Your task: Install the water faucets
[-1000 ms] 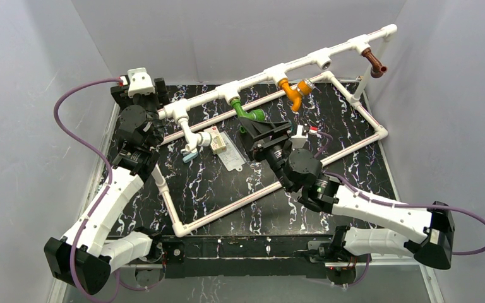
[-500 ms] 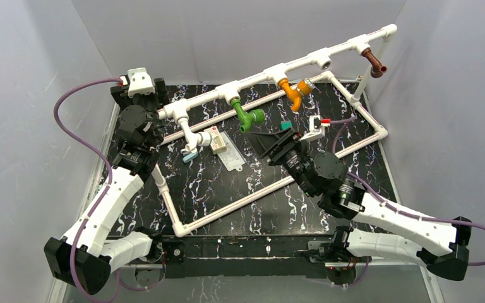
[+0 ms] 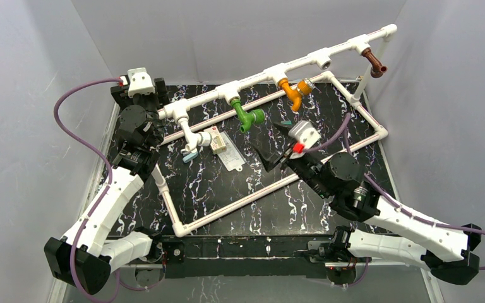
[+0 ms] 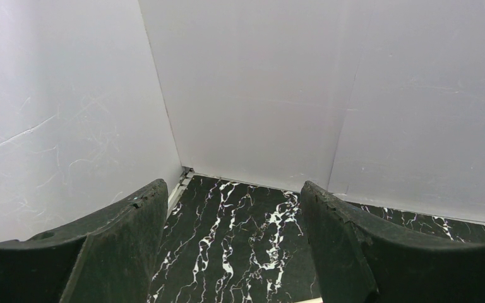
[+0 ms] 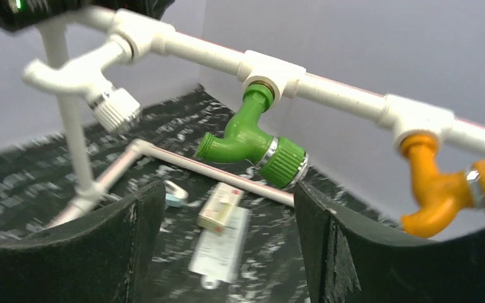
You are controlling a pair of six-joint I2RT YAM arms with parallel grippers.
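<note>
**Top view.** Long white pipe [image 3: 262,77]: raised on a frame above the black marbled table [image 3: 227,189]. Four faucets are hung from its tee sockets:
- white faucet [image 3: 192,136], at the pipe's left end
- green faucet [image 3: 247,117], next along
- orange faucet [image 3: 293,90], past the middle
- brown faucet [image 3: 374,62], at the right end

Right gripper [image 3: 271,140]: placed just below the green faucet, apart from it.

**Left wrist view.** Left gripper [image 4: 233,196]: jaws spread wide, nothing held. The pipe is not shown, and only table and grey walls are seen between the fingers.

**Right wrist view.** Right gripper: jaws parted wide, nothing gripped. The green faucet is seen under the pipe beyond the gap, untouched.
</note>
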